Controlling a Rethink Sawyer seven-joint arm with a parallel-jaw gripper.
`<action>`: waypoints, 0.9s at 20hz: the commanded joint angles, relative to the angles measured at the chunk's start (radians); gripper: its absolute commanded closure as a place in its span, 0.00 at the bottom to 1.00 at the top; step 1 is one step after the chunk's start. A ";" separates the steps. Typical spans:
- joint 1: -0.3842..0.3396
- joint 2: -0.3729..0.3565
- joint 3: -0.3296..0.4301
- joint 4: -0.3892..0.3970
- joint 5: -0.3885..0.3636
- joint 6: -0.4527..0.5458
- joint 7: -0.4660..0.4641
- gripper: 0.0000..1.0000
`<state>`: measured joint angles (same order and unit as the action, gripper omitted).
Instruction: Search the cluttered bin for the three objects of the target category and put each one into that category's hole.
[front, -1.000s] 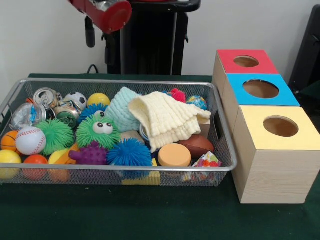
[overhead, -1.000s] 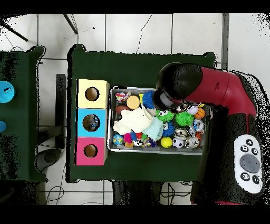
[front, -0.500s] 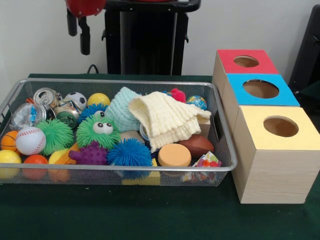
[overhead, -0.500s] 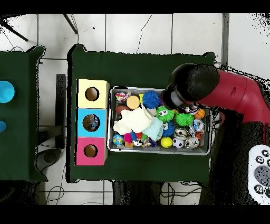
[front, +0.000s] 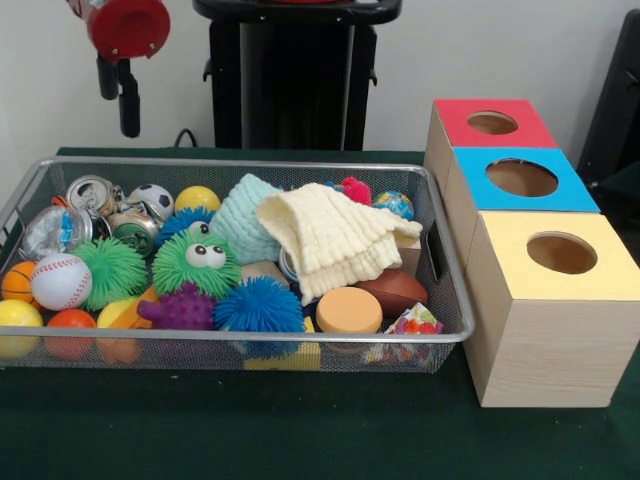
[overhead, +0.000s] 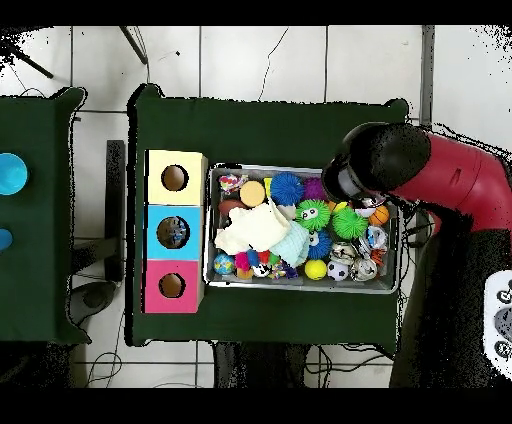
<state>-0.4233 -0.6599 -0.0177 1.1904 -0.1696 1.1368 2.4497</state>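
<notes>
Gripper (front: 118, 88) hung above the wire bin's (front: 240, 165) left end — open, with nothing in it. Cream cloth (front: 335, 240) draped over mid-bin clutter; three holed boxes (front: 540, 300) stood just beside.

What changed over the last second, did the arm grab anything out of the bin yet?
No grab yet. The arm swung sideways above the bin, toward the end away from the boxes; in the front view it went from near the middle to the left. Its hand carries nothing. The toys, the cream cloth and the three boxes stayed put.
</notes>
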 joint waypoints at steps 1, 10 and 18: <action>-0.028 0.075 0.056 0.008 0.016 -0.063 0.003 0.00; -0.082 0.184 0.119 -0.150 0.011 0.032 -0.138 0.00; -0.098 0.214 0.137 -0.183 0.016 0.053 -0.159 0.00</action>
<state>-0.5035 -0.5089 0.0041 1.0409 -0.1698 1.1257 2.4497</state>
